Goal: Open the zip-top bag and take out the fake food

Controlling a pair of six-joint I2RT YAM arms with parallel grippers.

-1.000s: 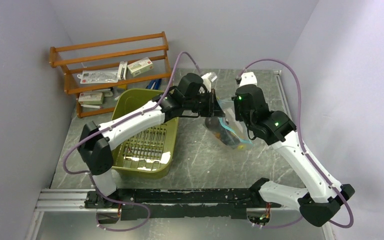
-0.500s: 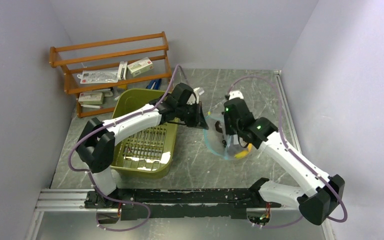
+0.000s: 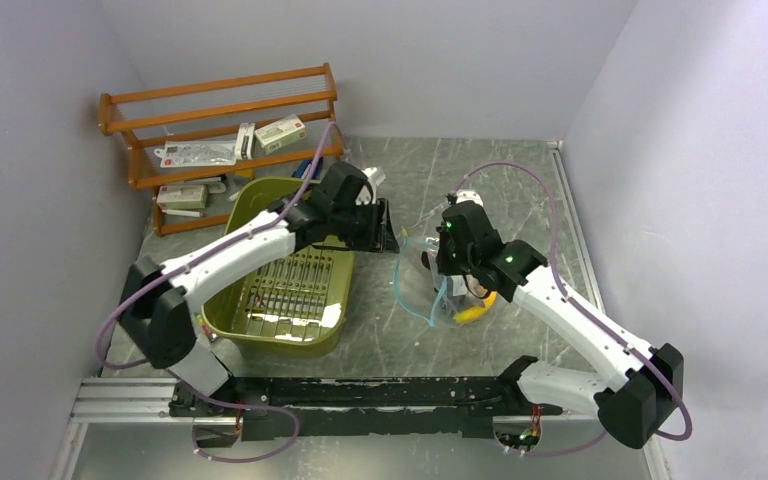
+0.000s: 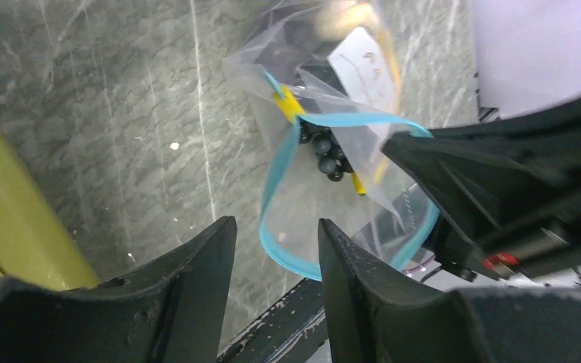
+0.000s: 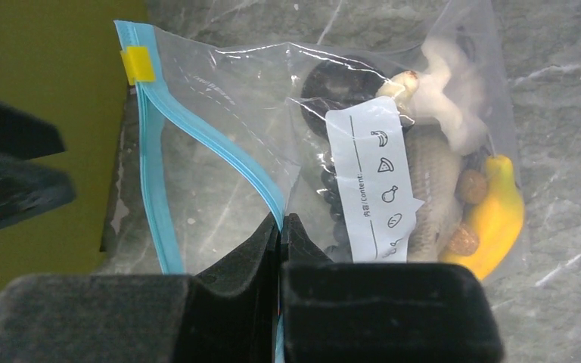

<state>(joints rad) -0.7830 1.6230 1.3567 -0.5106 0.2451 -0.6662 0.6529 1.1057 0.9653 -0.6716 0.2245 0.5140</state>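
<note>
I see bare table (image 3: 490, 180) beyond the zip-top bag (image 3: 420, 295) and to its right. There is also a bare strip between the bag and the green basket (image 3: 250, 205) on the left. The basket's wall crowds the left gripper (image 3: 387, 230), which hangs parted just left of the bag's gaping mouth. The right gripper (image 5: 280, 223) pinches one lip of that mouth, and the right arm (image 3: 570, 315) bars the near-right approach. The wooden rack (image 3: 220, 100) fills the far-left corner.

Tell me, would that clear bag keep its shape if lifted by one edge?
Probably not: the zip-top bag looks thin and crinkled, so it should sag. The fake food bunches at one end, likely pulling it down there.
</note>
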